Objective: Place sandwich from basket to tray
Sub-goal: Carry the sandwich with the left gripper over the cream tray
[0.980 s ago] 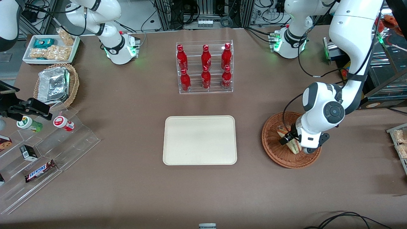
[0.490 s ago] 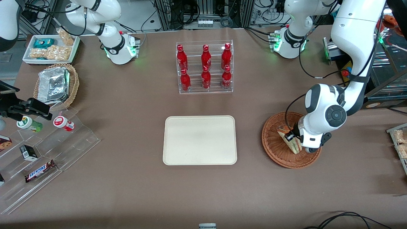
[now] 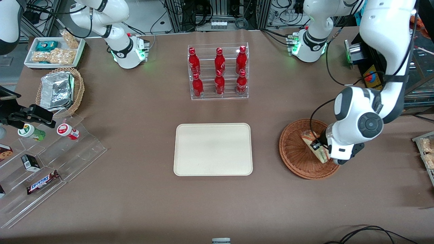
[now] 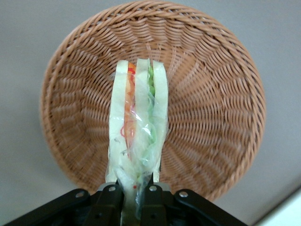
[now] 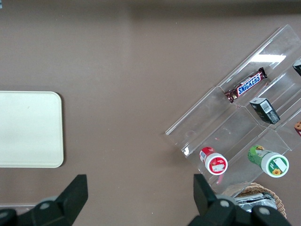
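Step in hand, as judged: lift-out, the grasp made and the carry to the tray not yet begun. Item, small triangular wedge sandwich (image 4: 138,125) in clear wrap, pale bread with red, green and white filling layers; stands on edge, its narrow end pinched in the left arm's black two-finger gripper (image 4: 133,195), its wide end pointing out over the basket floor; whether it touches the weave cannot be told. Gripper: nearly closed, fingers (image 4: 111,200) pressed on both bread faces, nothing else touched. Position in the front view: gripper (image 3: 320,149) above the part of the basket lying toward the working arm's end, sandwich (image 3: 313,146) within the rim. Container: round shallow reddish-brown woven wicker basket (image 3: 294,156), otherwise empty, resting on the brown tabletop (image 3: 142,112). Destination: flat rectangular cream-coloured tray (image 3: 213,149) with rounded corners and low rim, bare, well apart from the basket toward the parked arm's end. Next move calls for: enough height to clear the basket rim, sideways travel to above the tray, descent, release.
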Robot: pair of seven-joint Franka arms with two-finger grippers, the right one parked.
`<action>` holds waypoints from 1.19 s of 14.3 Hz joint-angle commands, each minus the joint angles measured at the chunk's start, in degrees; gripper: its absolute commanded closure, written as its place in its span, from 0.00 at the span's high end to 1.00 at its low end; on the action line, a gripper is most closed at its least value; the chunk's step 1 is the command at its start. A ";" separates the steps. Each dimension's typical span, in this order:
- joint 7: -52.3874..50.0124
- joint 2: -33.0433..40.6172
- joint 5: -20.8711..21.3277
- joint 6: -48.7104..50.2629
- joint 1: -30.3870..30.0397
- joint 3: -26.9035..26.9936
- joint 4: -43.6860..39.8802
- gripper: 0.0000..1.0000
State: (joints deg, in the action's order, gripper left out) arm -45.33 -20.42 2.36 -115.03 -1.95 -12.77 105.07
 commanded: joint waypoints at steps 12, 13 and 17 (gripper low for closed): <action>7.19 -14.70 3.09 5.87 31.46 -2.08 -22.23 0.08; 7.01 -18.39 3.18 5.61 33.05 -2.00 -26.89 0.09; 6.05 -28.78 3.26 5.43 35.42 -1.73 -39.57 0.16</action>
State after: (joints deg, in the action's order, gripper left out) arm -39.14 -42.55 4.87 -111.06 31.70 -15.22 75.34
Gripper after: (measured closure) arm 0.859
